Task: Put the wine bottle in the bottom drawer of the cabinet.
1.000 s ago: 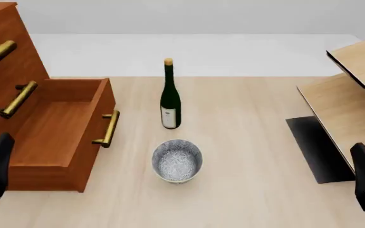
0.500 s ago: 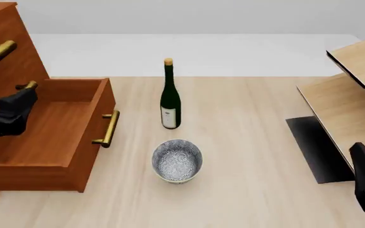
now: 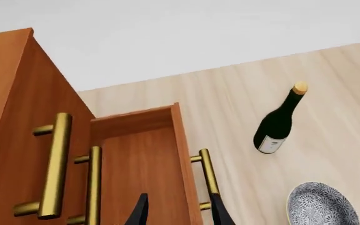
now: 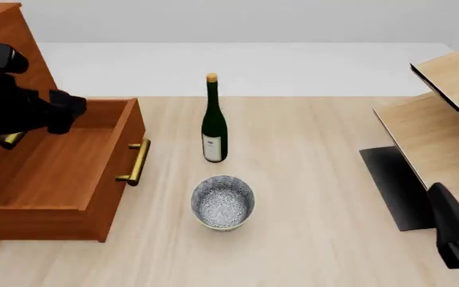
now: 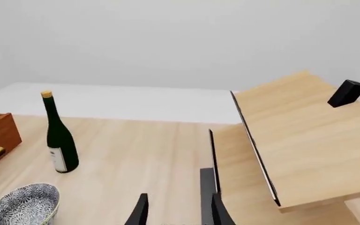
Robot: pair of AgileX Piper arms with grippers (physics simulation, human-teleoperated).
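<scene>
The wine bottle stands upright on the table, right of the open bottom drawer. It also shows in the left wrist view and the right wrist view. The drawer is pulled out of the cabinet and is empty, with its brass handle facing the bottle. My left gripper hovers over the drawer's back left part. Its fingers stand apart and empty in the left wrist view. My right gripper is low at the front right, open and empty.
A patterned bowl sits just in front of the bottle. A pale wood shelf unit stands at the right, with a dark mat under it. A small black block lies on the shelf top.
My left arm has risen from the front left corner and moved forward over the open drawer. The right arm has shifted only slightly. Bottle, bowl and drawer are still.
</scene>
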